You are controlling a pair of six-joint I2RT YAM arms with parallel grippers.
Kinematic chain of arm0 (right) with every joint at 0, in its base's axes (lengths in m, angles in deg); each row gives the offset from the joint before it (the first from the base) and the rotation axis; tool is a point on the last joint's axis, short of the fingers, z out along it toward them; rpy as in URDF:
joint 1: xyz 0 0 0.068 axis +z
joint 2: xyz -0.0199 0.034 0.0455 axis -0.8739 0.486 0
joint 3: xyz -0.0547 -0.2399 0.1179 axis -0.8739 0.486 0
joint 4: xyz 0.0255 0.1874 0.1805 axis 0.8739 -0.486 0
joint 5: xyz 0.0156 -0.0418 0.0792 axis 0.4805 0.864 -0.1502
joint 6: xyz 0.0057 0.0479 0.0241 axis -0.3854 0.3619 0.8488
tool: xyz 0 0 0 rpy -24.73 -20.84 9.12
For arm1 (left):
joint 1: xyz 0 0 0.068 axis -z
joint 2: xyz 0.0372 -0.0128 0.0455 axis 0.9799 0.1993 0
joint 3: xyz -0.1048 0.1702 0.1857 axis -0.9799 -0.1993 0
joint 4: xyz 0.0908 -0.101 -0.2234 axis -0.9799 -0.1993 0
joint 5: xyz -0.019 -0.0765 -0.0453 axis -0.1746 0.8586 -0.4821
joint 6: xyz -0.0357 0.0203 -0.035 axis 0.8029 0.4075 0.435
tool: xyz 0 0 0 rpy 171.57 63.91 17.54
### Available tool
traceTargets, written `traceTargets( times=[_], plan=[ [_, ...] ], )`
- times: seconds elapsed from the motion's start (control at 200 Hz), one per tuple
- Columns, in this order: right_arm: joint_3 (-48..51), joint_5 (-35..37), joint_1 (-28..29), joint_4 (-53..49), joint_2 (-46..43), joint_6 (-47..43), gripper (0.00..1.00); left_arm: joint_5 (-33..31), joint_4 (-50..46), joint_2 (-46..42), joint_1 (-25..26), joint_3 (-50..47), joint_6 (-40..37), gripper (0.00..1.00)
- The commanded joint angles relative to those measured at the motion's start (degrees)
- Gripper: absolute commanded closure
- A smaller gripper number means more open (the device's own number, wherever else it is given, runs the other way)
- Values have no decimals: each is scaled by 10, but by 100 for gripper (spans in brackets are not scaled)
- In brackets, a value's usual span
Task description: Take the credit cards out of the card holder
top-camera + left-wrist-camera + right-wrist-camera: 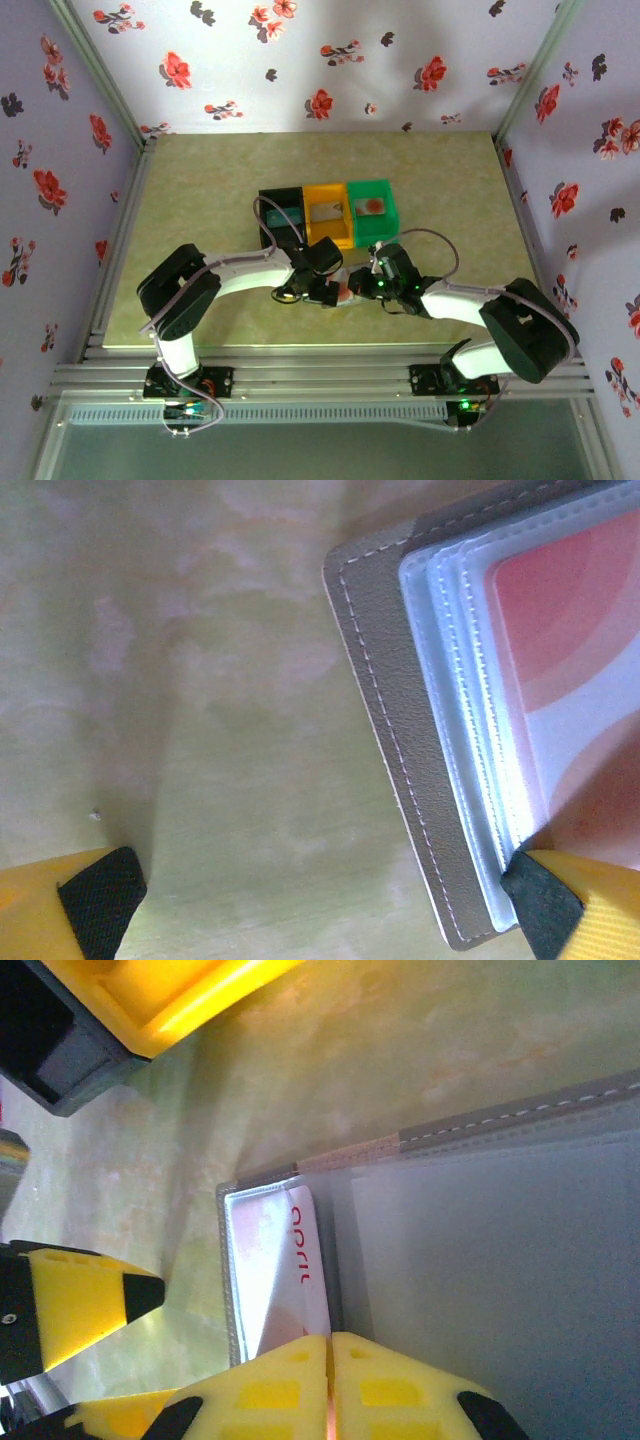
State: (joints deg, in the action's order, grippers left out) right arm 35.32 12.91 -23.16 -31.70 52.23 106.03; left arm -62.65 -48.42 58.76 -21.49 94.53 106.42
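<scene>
Yellow fingers of the right gripper point(330, 1348) press together at the edge of a white, red-lettered plastic card point(292, 1260) sleeved in the flat grey stitched card holder point(500, 1120). The holder lies on the pale green table point(200, 730) near the yellow-orange plastic bin point(170, 1000); the left gripper point(320, 920) gapes wide over its corner.

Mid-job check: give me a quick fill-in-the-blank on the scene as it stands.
Left of the orange bin stands the ____ bin. The card with the red-orange blot lies in the ____ bin. The left gripper has its jaws wide ____. The right gripper has its jaws ____. Missing words: black, green, open, shut.
</scene>
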Motion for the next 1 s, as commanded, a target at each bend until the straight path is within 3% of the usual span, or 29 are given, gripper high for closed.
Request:
traceTargets(
  times=[0.0, 0.345, 0.54, 0.81, 0.995],
  plan=[
    [8, -46, 5, 55, -4, 14, 89, 46, 28, 56, 10, -30, 16, 0],
    [15, -67, 5, 80, 3, 15, 90, 48, 28, 58, 9, -31, 12, 0],
    [15, -86, 5, 82, 1, 8, 84, 48, 25, 59, 9, -30, 8, 0],
    [21, -90, 5, 73, -4, -4, 92, 48, 22, 57, 7, -30, 3, 0],
    [27, -102, 5, 84, 1, -5, 86, 48, 17, 54, 3, -28, -3, 0]
  ],
)
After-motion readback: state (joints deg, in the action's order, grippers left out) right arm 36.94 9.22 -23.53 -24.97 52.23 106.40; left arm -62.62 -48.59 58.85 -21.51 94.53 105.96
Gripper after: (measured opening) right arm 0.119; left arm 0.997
